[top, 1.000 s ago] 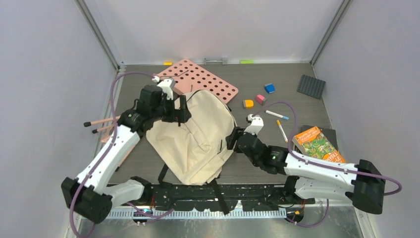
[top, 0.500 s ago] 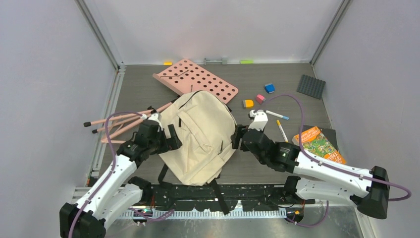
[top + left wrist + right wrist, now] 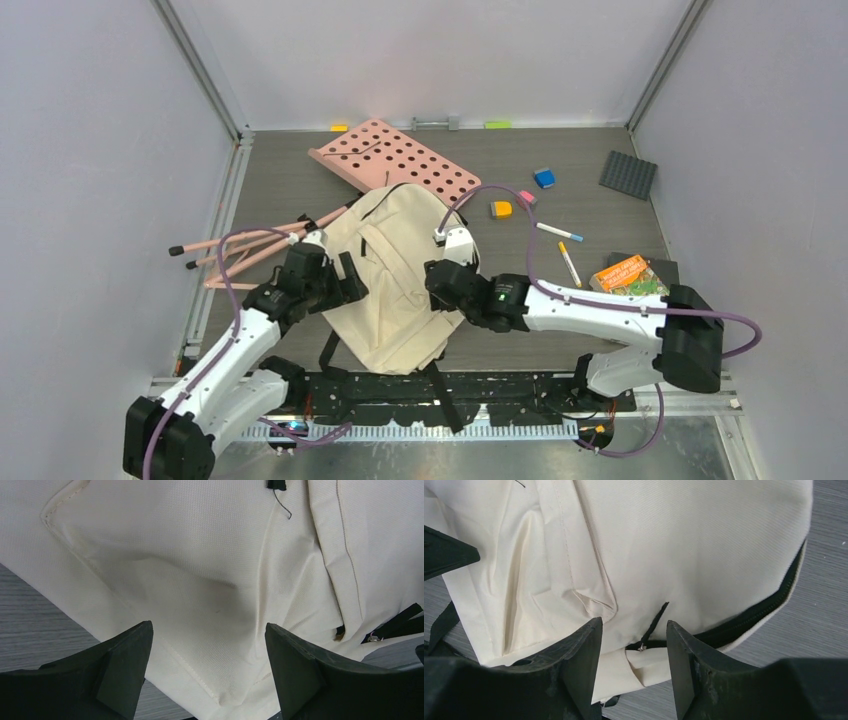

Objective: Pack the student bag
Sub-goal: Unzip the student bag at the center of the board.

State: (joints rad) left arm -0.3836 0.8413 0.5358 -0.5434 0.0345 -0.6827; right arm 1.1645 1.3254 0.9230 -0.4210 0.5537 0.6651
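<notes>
- The student bag (image 3: 395,300) lies flat on the middle of the bench (image 3: 280,180). Its black straps trail toward the near edge, and its far end reaches the near edge of the pink perforated board (image 3: 400,160).
- The left hand (image 3: 207,632) is at the bag's left side with its fingers spread wide. Cream fabric and a stitched corner show in the gap, but nothing is pinched. Judging by this placement, it is there to pin or catch that side so the soft bag cannot slide.
- The right hand (image 3: 634,630) reaches across the bag from the right. Its fingers are parted and close on nothing.
- The black zipper pull (image 3: 655,622) sits just ahead of the gap, beside the dark zipper line (image 3: 749,622) along the bag's edge. That line-up suggests the hand is aiming for the pull, to open the bag before anything goes in.
- I cannot tell how far the zipper is undone; no grey lining shows.
- The things likely to be packed lie loose on the bench, well apart from the bag:
  - a bright-covered book (image 3: 635,278) and two pens (image 3: 568,262) to the right;
  - small coloured blocks (image 3: 501,209) beyond them;
  - pink sticks (image 3: 250,245) to the left.
- Packing proper looks not yet begun.
- The main risk is the fabric bunching under the fingers, so that the small pull slips out of reach.
</notes>
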